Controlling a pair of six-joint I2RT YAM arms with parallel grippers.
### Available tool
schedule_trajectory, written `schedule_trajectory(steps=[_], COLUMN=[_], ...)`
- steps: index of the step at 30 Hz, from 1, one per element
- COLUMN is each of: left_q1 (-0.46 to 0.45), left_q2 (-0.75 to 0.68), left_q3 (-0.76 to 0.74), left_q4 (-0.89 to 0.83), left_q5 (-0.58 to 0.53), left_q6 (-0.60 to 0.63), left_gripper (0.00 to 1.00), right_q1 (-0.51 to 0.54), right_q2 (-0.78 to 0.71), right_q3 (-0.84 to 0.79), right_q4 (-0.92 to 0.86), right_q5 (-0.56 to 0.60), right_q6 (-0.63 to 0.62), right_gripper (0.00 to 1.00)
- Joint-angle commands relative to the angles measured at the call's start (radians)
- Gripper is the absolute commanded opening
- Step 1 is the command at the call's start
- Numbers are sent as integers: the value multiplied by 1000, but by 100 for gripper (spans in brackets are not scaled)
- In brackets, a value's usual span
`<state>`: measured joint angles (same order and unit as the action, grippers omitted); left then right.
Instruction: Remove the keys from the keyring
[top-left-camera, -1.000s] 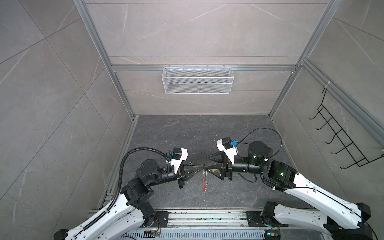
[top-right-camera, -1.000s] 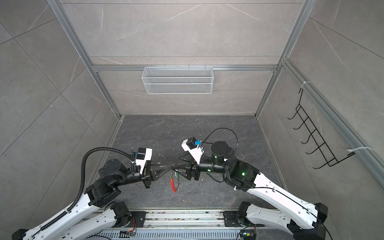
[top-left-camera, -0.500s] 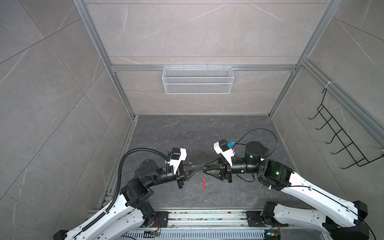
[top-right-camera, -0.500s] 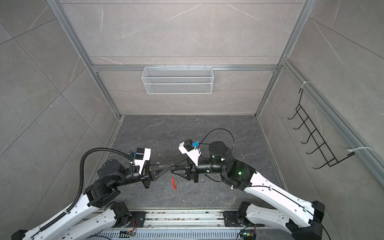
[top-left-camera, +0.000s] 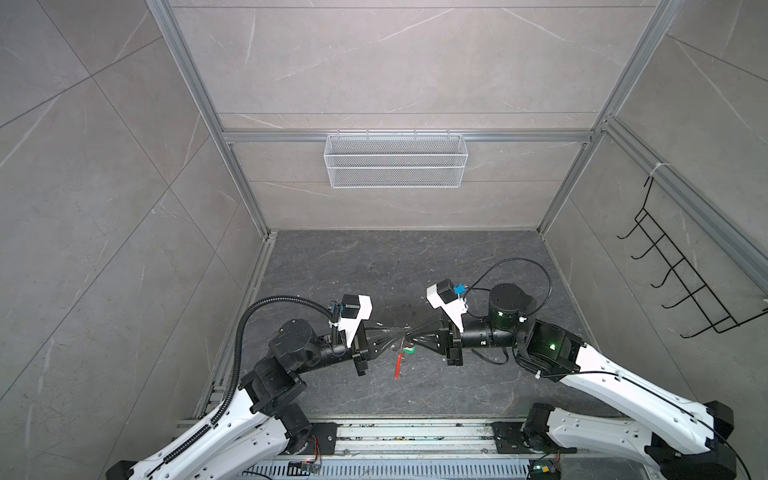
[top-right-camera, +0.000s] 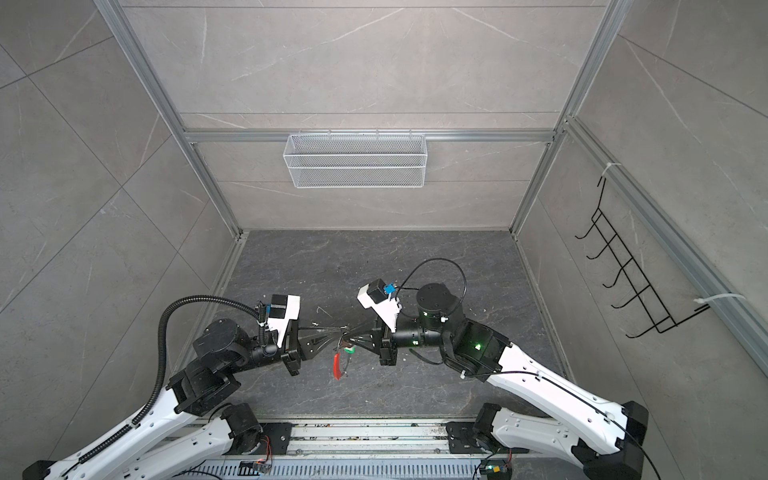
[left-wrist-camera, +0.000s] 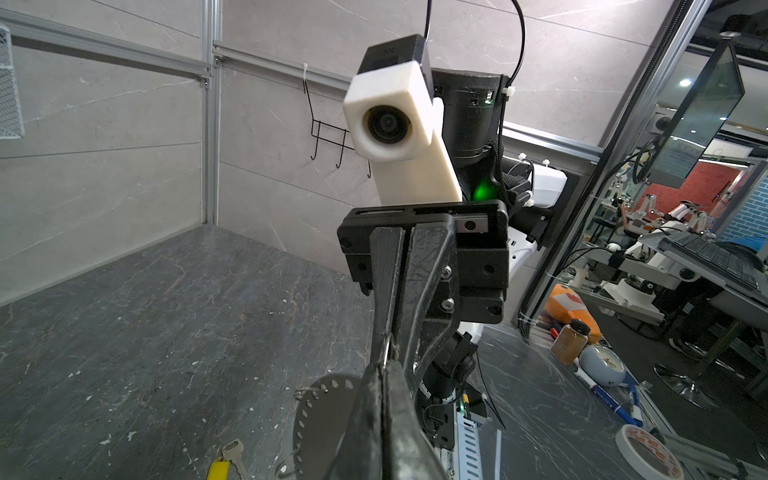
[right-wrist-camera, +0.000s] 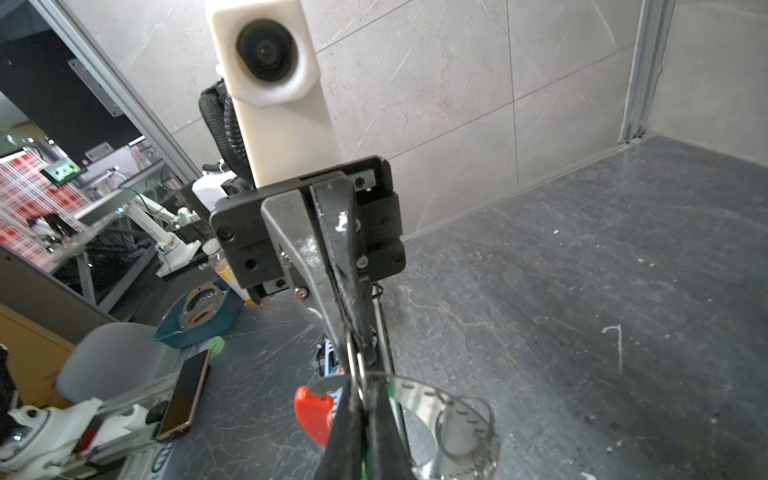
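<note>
Above dark stone flooring (top-left-camera: 374, 270), left gripper (top-left-camera: 399, 332) is clamping the keyring (left-wrist-camera: 320, 403); right gripper (top-left-camera: 415, 333) is pinching shut facing it, red piece (top-left-camera: 409, 350) dangling below.

Both top views: you get bright, even, soft light from above; dark tabletop (top-left-camera: 415, 257) matte, shadows under arms faint, detail sharp. Wrist views: wide-angle stretch toward corners, left end effector (left-wrist-camera: 384, 368) and right end effector (right-wrist-camera: 358, 376) blurred close to lens, background sharper. Metal keyring (right-wrist-camera: 440, 397) catches white glare in right wrist view.
</note>
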<state>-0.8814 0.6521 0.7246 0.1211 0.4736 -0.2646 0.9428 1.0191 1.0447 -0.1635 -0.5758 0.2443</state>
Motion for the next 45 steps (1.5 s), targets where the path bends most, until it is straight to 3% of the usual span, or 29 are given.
schedule_trajectory(steps=[1,3,7,13,19,27,32,38,45], left_q1=[-1,-1,-1,1,1,1,1,1,1], left_q2=[0,-1,-11,1,91,185,214,259,274], left_q3=[12,17,32,108,217,299,327,357,363], left_q4=[59,46,-19,-215,-394,-502,-533,-548,-557], left_q5=[0,-4,-16,-2,108,201,232,272,277], left_q6=[-6,-11,-22,-29,-1,25,39,55,60], left_gripper=[0,1,31,40,40,34,34,22,20], right_q1=[-2,-1,-2,-6,-7,-8,-9,-8,-8], right_q2=[-8,-8,-13,17,60,103,129,146,152], right_q3=[9,21,58,144,234,308,334,347,356], right_q4=[-12,-42,-146,-374,-561,-665,-693,-703,-700], right_q5=[10,22,48,60,36,-14,-34,-33,-28], right_q6=[-3,-12,-49,-132,-215,-262,-270,-276,-275], right_gripper=[0,0,0,0,0,0,0,0,0])
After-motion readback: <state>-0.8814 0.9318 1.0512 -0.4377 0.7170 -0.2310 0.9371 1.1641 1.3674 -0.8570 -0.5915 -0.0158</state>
